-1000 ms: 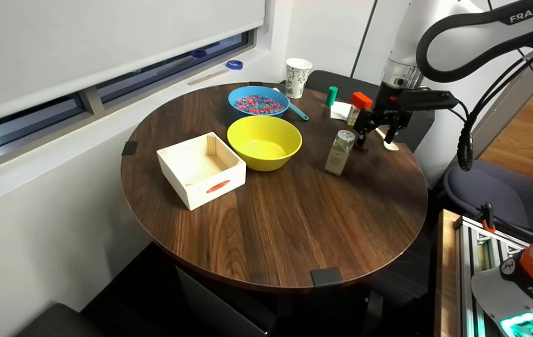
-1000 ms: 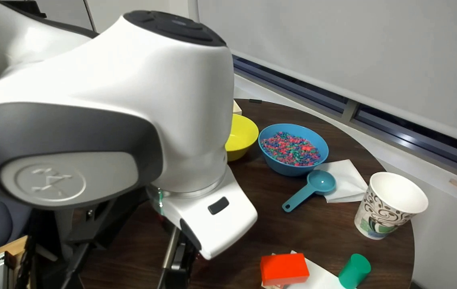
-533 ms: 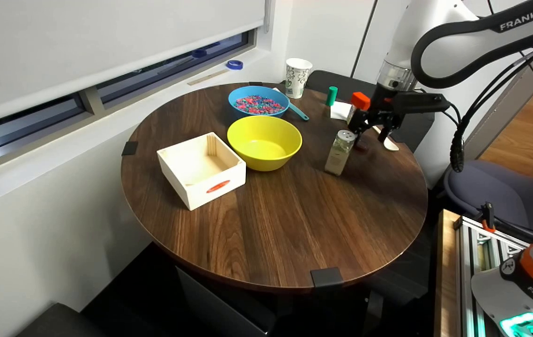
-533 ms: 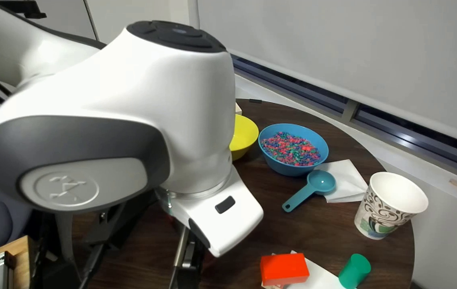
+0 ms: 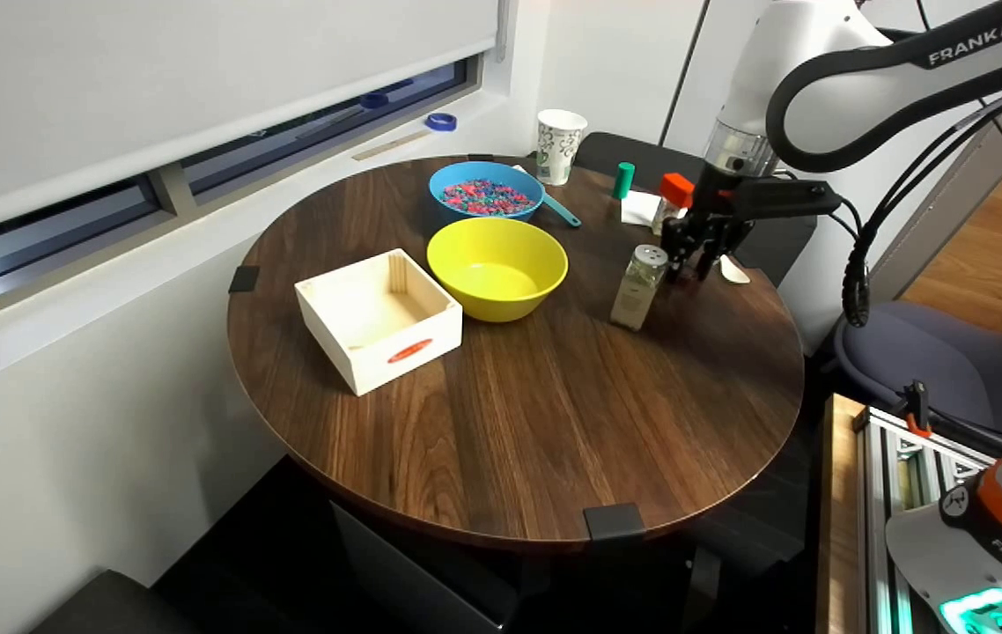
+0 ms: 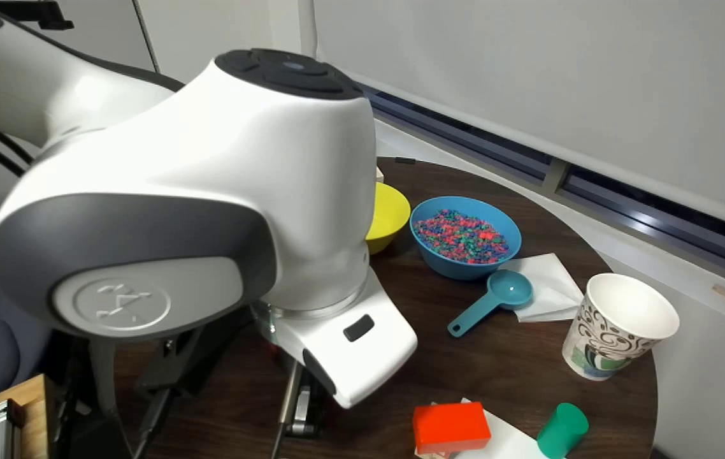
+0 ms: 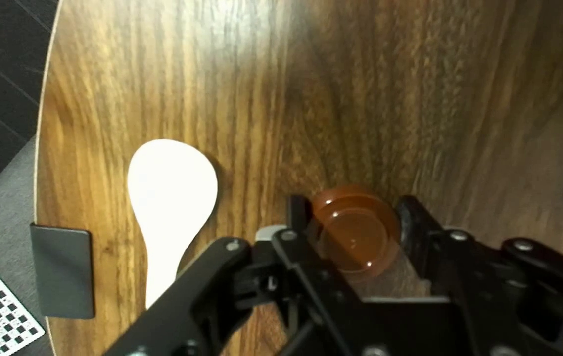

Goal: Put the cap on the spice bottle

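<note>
Pinching the translucent reddish-brown cap (image 7: pixel 355 242) down at the desk (image 7: pixel 261 99), the gripper (image 7: pixel 354 210) meets it on both sides, as we see from the wrist view; how firmly it grips, we cannot tell. Near them we notice a white spoon (image 7: pixel 170 188), its handle partly hidden behind the gripper. In an exterior view we find the spice bottle (image 5: pixel 634 299), clear with olive-brown contents and a perforated top (image 5: pixel 651 256), standing close to the gripper, between it and the yellow bowl (image 5: pixel 501 304). Beyond it stands another bottle (image 5: pixel 664 214) with an orange-red lid (image 5: pixel 676 188), and near that we make out a green cylinder (image 5: pixel 624 180). The pale wooden box (image 5: pixel 378 365) sits just beside the yellow bowl. In an exterior view where the white arm (image 6: pixel 299 191) covers much of the desk, we see the blue bowl (image 6: pixel 458 270) holding small coloured bits (image 6: pixel 461 236), a teal scoop (image 6: pixel 509 290) resting partly over a white napkin (image 6: pixel 550 290), and a patterned paper cup (image 6: pixel 611 331).
</note>
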You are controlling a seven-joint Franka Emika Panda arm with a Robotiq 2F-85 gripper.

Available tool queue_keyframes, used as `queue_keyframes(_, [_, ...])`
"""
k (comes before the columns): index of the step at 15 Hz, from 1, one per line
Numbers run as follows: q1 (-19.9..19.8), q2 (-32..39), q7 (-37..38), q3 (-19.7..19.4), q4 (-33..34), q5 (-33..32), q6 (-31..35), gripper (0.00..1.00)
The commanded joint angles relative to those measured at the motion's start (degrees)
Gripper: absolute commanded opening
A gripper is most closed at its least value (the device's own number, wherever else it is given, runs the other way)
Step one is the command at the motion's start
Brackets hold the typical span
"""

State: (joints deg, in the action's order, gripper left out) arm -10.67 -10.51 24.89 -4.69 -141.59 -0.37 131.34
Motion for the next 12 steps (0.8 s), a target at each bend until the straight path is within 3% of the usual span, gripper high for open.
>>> queue_keyframes(1, [0.7, -0.8, 1.5, 0.9, -0.2, -1.6, 0.4, 0.24])
queue_keyframes(12, [2.7, -7.3, 6.0, 7.9, 4.5, -11.4, -5.7, 0.24])
